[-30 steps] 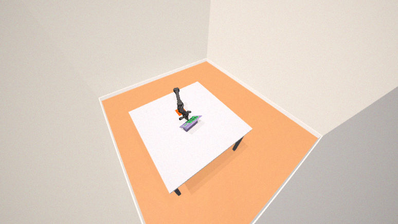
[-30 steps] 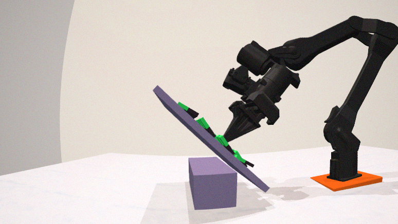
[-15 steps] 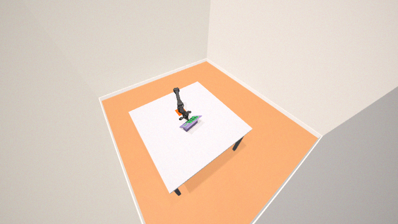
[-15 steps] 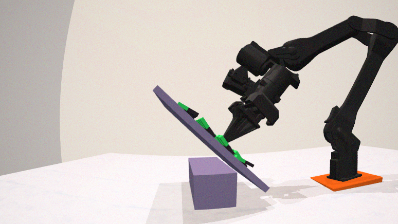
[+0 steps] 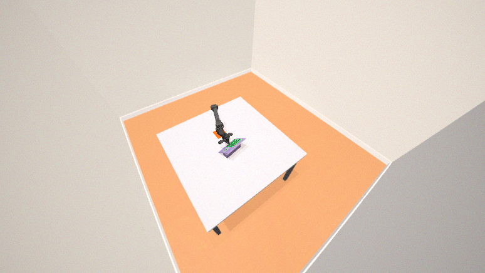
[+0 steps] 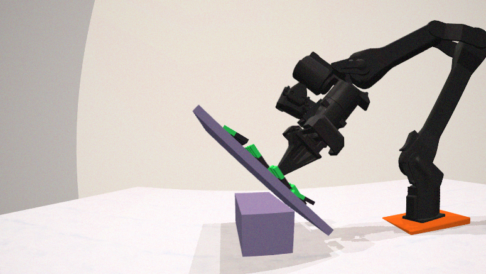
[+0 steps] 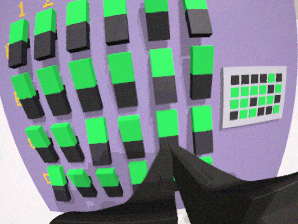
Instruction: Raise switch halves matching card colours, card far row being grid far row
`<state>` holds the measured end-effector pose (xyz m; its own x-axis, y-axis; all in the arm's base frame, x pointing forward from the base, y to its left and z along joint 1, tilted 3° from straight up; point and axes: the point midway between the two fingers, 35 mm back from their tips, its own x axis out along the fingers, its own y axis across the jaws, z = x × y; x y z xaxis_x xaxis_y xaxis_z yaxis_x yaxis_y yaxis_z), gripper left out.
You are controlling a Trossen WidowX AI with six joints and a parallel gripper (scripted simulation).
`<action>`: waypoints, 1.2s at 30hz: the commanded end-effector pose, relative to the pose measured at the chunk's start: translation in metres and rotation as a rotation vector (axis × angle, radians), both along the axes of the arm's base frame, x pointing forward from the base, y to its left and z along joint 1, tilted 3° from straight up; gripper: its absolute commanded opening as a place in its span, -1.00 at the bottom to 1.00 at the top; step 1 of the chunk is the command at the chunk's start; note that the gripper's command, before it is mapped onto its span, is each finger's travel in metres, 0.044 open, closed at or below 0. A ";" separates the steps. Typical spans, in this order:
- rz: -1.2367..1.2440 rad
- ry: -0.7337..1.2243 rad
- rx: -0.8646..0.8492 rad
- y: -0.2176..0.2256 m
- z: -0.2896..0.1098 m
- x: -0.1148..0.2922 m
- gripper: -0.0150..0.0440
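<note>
The tilted purple panel point(image 5: 222, 151) point(image 6: 255, 168) point(image 7: 245, 155) carries four rows of six rocker switches, each with a green far half and dark near half. The small card point(image 7: 226, 100) is at the panel's right in the wrist view. Its far row is dark except a green fifth square; its second row is green except a dark fifth; its third is green except a dark third and sixth; its near row reads dark, green, green, dark, dark, green. My gripper point(image 6: 281, 171) point(image 7: 168, 148) is shut and empty, its tips at the dark half of the third-row, fifth-column switch point(image 7: 167, 122), apparently touching.
The fingers hide parts of the near row's right-hand switches in the wrist view. A purple block point(image 6: 267, 234) stands under the panel. The arm's base is on an orange plate point(image 6: 455, 219) on the white table point(image 5: 250, 180).
</note>
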<state>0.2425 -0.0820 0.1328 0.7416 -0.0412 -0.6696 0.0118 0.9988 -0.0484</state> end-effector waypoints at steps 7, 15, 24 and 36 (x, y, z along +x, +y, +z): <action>-0.005 -0.001 -0.001 -0.001 -0.001 0.001 -0.49; -0.006 0.029 -0.001 0.002 0.044 -0.045 -0.49; -0.006 0.030 -0.001 0.002 0.030 -0.059 -0.49; -0.008 0.053 0.000 0.000 0.005 -0.034 -0.49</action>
<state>0.2045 -0.0809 0.1413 0.7050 -0.0385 -0.7082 0.0089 0.9989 -0.0454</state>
